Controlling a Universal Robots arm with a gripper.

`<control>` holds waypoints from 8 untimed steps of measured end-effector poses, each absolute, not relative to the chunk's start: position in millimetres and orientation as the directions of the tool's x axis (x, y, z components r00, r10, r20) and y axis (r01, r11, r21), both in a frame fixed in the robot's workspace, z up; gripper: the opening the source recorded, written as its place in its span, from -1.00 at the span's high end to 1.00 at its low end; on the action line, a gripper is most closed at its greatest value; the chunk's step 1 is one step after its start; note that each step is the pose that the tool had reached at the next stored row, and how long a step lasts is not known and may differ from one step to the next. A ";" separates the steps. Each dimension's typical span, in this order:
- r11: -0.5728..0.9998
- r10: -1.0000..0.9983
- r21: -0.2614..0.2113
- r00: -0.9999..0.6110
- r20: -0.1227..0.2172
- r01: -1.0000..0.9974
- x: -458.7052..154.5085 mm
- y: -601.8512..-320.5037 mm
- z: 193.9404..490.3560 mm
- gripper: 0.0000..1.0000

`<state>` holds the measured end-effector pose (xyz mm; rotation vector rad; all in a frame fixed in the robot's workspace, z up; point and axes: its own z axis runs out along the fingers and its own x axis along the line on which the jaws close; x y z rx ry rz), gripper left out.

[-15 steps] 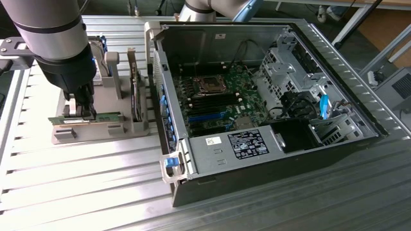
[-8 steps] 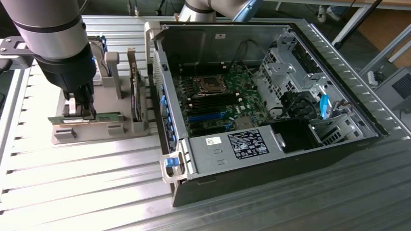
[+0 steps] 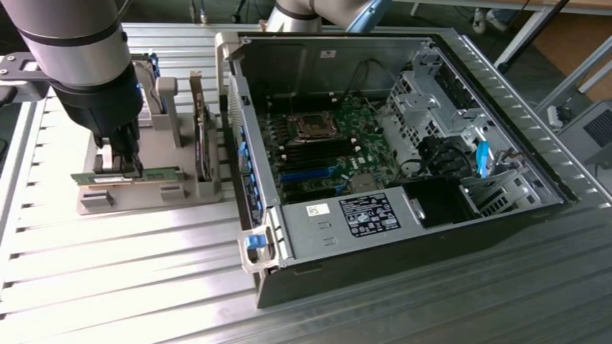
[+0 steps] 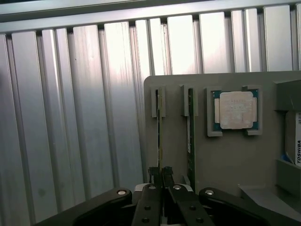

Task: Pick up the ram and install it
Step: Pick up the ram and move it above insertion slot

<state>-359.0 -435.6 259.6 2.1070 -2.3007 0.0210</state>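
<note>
While on edge just above the grey holder [image 4: 225, 160], the thin green ram [image 3: 158, 174] is pinched by the closed claw [image 4: 161, 175].

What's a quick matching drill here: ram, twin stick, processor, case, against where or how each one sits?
Things:
1. ram
2. twin ram stick
3. processor chip
4. computer case

Places or states:
A. lying open, side panel off
B. in a square recess of the grey holder
C. just above a holder slot, gripper shut on it
D. in the neighbouring holder slot, untouched

Pairs: 1-C, 2-D, 3-B, 4-A
</note>
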 end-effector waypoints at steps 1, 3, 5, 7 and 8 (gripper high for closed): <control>0.088 -0.996 0.005 -0.088 0.025 -0.996 -359.0 -435.6 259.8 0.78; 0.088 -0.996 0.005 -0.088 0.025 -0.996 -359.0 -435.6 260.6 0.78; 0.088 -0.996 0.005 -0.088 0.025 -0.996 -359.0 -435.6 261.0 0.78; 0.088 -0.996 0.005 -0.088 0.025 -0.996 -359.0 -435.6 261.5 0.78; 0.088 -0.996 0.005 -0.088 0.025 -0.996 -359.0 -435.6 261.8 0.78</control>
